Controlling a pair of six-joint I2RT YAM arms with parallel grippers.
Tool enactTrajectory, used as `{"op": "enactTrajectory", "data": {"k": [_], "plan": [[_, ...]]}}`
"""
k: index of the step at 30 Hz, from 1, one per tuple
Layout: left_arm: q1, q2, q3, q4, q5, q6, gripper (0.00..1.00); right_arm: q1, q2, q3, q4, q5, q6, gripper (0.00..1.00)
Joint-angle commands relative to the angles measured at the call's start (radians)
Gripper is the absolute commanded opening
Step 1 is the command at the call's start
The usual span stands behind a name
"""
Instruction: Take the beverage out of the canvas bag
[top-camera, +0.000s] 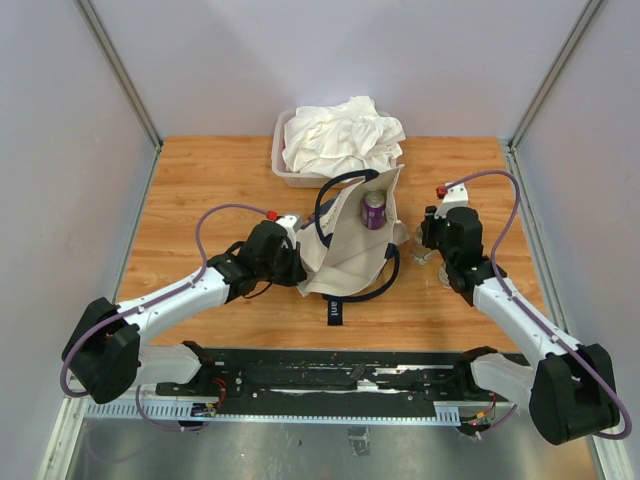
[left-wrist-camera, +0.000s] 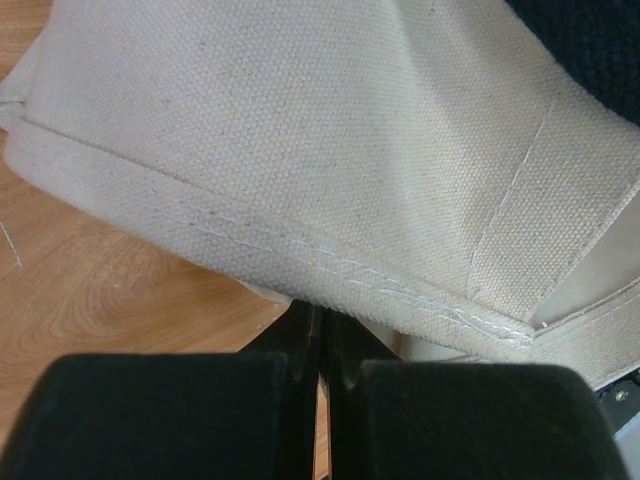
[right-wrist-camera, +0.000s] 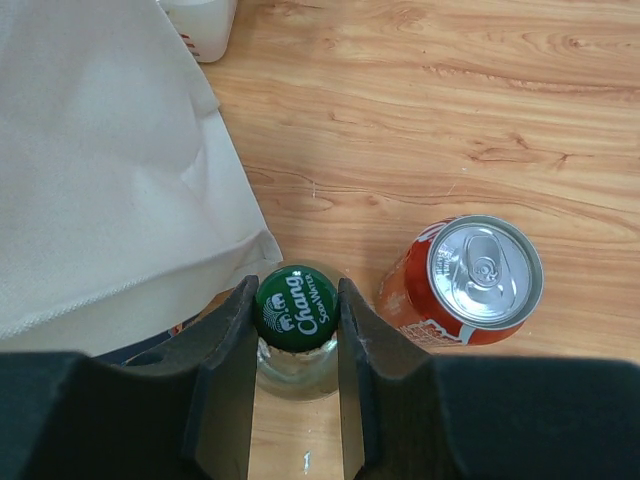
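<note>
The purple can (top-camera: 374, 210) stands upright inside the canvas bag (top-camera: 340, 255), left of the right tool (right-wrist-camera: 297, 300), which clasps a bottle (right-wrist-camera: 297, 335) outside it; the left tool (left-wrist-camera: 318, 315) pinches the bag's hem.

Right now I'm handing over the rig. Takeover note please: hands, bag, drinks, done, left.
Left hand: shut on the canvas bag, pinching its hem.
Right hand: shut on the cap of the Chang soda water bottle, which looks to be standing on the table right of the bag.
Done: bottle out, and an orange can upright beside it.
Left: a purple can sits in the bag's open mouth. Probably release the bottle, then fetch it.
</note>
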Motion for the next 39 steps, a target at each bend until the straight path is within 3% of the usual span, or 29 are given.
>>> {"op": "enactTrajectory", "data": {"k": [1,2,7,10,14,18,25,28,30,31,32,39], "plan": [[-0.011,0.007,0.005,-0.012,0.027,0.001,0.01,-0.014,-0.026,-0.002,0.095,0.024,0.026,0.03],[-0.011,0.006,0.004,-0.011,0.027,0.001,0.00,-0.014,-0.032,0.000,0.085,0.025,0.025,0.07],[-0.011,0.006,0.005,-0.013,0.030,0.004,0.00,-0.015,-0.066,0.005,0.053,-0.001,0.005,0.49],[-0.011,0.004,0.005,-0.014,0.032,0.004,0.00,-0.015,-0.082,0.016,0.041,-0.010,-0.001,0.70],[-0.011,-0.001,0.008,-0.014,0.030,0.008,0.00,-0.010,-0.107,0.062,0.013,-0.026,-0.010,0.76],[-0.011,-0.007,0.008,-0.014,0.028,0.007,0.01,0.031,-0.119,0.173,-0.068,-0.030,-0.057,0.73],[-0.011,-0.023,0.014,-0.014,0.026,0.010,0.01,0.295,-0.040,0.435,-0.172,0.075,-0.202,0.54],[-0.011,-0.027,0.016,-0.014,0.025,0.011,0.01,0.358,0.029,0.522,-0.207,0.071,-0.191,0.45],[-0.011,-0.029,0.014,-0.011,0.027,0.011,0.00,0.364,0.076,0.575,-0.248,0.047,-0.144,0.34],[-0.011,-0.031,0.014,-0.011,0.027,0.010,0.01,0.364,0.103,0.599,-0.277,0.042,-0.126,0.15],[-0.011,-0.032,0.014,-0.012,0.028,0.011,0.01,0.364,0.128,0.619,-0.303,0.046,-0.113,0.03],[-0.011,-0.037,0.015,-0.011,0.032,0.016,0.00,0.367,0.279,0.710,-0.468,0.034,-0.066,0.01]]}}
